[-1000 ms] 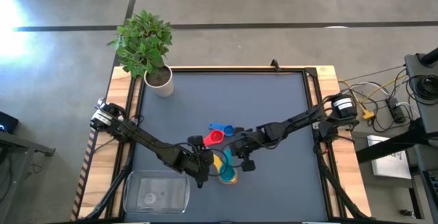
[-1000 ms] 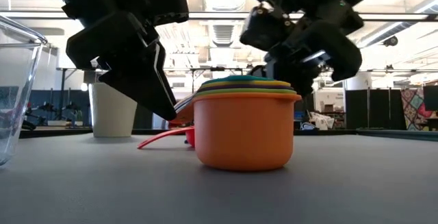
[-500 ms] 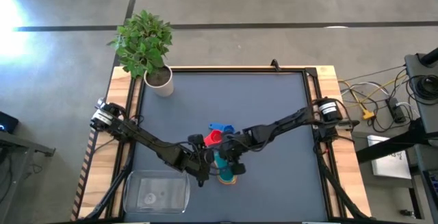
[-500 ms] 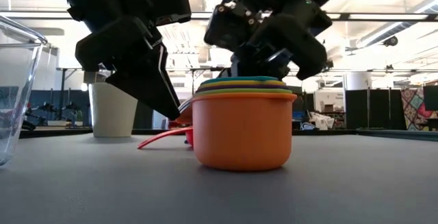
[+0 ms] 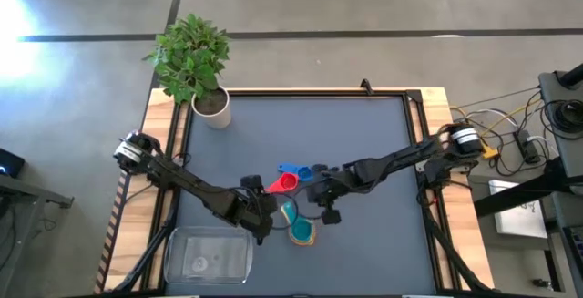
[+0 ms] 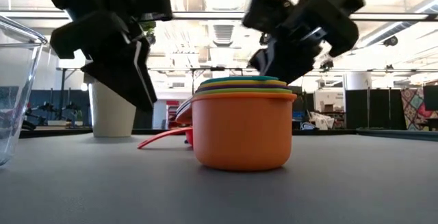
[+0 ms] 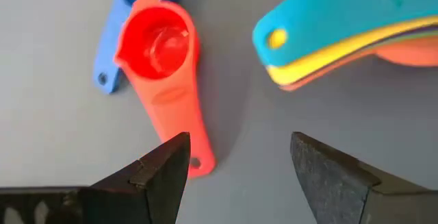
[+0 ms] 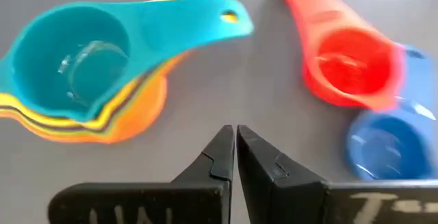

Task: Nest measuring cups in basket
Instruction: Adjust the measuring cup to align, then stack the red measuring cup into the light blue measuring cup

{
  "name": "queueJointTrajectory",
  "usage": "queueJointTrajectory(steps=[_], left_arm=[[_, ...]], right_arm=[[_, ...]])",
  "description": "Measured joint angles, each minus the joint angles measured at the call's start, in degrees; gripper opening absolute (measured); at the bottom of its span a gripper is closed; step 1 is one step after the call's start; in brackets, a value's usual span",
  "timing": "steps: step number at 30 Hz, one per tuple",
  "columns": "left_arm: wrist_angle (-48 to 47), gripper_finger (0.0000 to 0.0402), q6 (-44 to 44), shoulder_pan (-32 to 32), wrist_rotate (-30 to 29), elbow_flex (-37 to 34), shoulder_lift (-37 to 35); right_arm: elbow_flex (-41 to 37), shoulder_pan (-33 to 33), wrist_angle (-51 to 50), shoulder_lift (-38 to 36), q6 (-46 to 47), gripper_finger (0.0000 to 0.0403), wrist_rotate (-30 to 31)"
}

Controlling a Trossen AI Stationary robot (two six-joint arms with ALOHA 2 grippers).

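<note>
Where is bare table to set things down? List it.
Bare: the far dark table between the white plant pot and right arm, plus the near right corner. Crowded: mid-front, around the nested stack of plastic cups, both grippers, and the clear rectangular basket.

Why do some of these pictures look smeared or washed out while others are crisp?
High view: bright glare whitens the floor at the upper left. Low view: the orange cup is crisp, but the right claw above it is smeared, and ceiling lights wash out the room behind. Right wrist view: the red cup and blue cup look soft.
</note>
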Motion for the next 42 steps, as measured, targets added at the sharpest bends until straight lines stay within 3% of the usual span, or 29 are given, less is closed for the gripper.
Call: queueJointTrajectory(steps=[6,15,20,29,33,38,42], left_arm=[[1.29,0.0235,-0.13,3.24,0.31,-4.77,-4.57],[15.92,0.0235,1.65,10.79,9.03,-12.70,-7.12],[15.92,0.0240,2.19,12.52,9.03,-12.56,-5.95],[15.85,0.0296,1.76,13.20,9.86,-9.50,-1.87],[15.23,0.0303,0.62,14.21,12.29,-9.14,1.03],[15.45,0.0272,0.65,14.63,14.77,-8.35,3.27],[15.64,0.0211,1.74,14.61,15.33,-8.03,3.40]], right_arm=[[-9.18,-0.09,5.34,-10.85,2.17,0.0008,4.68],[-18.74,-0.28,12.82,-21.69,3.34,0.0008,5.95],[-20.33,-0.39,12.80,-23.65,2.87,0.0008,7.31],[-21.34,-0.63,12.79,-23.78,1.42,0.0008,7.40],[-21.36,-0.63,12.77,-23.81,1.36,0.0008,7.39],[-21.40,-0.63,12.78,-23.81,1.36,0.0008,7.37],[-21.40,-0.63,12.78,-23.81,1.36,0.0008,7.37]])
